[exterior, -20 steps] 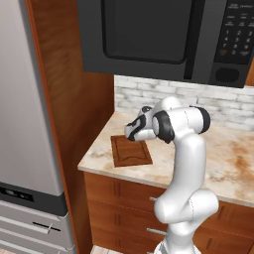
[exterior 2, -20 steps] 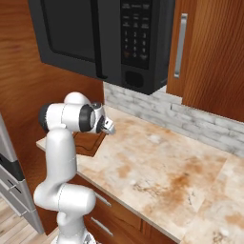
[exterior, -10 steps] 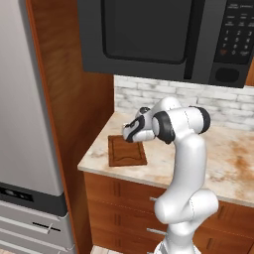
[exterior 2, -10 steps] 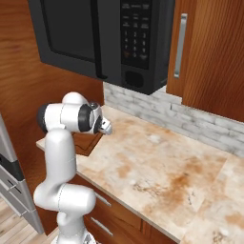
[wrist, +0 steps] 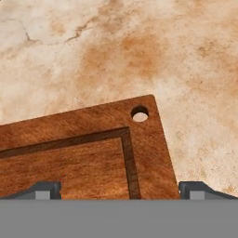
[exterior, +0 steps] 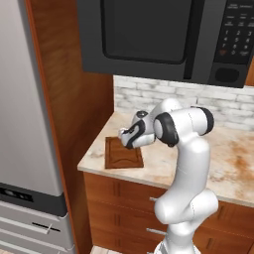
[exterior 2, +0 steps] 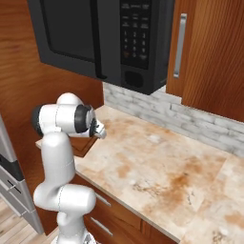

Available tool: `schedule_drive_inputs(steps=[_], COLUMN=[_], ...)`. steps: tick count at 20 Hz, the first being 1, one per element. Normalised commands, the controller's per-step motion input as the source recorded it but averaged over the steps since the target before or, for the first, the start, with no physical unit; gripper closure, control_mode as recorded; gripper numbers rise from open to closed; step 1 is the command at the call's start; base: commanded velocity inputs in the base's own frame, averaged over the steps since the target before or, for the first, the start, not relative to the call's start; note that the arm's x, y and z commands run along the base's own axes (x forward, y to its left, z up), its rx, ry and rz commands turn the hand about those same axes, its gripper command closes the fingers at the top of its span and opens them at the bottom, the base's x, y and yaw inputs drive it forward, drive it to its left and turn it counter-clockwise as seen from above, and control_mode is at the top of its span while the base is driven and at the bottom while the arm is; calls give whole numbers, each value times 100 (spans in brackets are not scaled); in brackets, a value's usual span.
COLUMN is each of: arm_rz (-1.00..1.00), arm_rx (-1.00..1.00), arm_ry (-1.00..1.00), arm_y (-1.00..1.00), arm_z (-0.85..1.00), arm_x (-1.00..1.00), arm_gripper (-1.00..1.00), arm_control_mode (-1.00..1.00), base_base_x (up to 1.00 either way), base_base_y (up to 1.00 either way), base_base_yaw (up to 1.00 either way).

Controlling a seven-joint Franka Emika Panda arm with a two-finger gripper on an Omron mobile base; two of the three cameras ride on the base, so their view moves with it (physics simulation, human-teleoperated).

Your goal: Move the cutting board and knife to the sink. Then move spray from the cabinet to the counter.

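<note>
The cutting board (exterior: 123, 154) looks rigid and fairly heavy for its thinness, a hard wooden slab that will not flex or crush. Lying flat on the worktop (exterior: 233, 154), it probably offers no face to pinch from above, so the likely hold is across one edge, perhaps the corner with the hanging hole (wrist: 139, 114), where the fingers could straddle the thickness. Smooth wood may slip if pinched too near a corner, and the board would likely swing from an off-centre hold.

The gripper (wrist: 119, 189) is pushing the board along the worktop with its fingers spread wide, empty.

The board is dark reddish-brown and rectangular, with a darker groove (wrist: 126, 158) running inside its rim. It sits at the worktop's left end, beside the tall wooden side panel (exterior: 74, 99), under the microwave (exterior: 163, 34)
</note>
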Motion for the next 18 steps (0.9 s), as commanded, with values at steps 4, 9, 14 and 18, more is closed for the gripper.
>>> schedule_drive_inputs(steps=[4, 9, 14, 18], arm_rz=[6, 12, 20, 20], arm_rx=[0, 0, 0, 0], arm_ry=[13, 17, 16, 5], arm_y=[79, 86, 82, 56], arm_z=[-68, -74, -89, -93], arm_x=[-77, -86, -94, -94], arm_gripper=[-100, -100, -100, -100], arm_control_mode=[-100, -100, -100, -100], base_base_x=[0, 0, 0, 0], base_base_y=[0, 0, 0, 0], base_base_yaw=[0, 0, 0, 0])
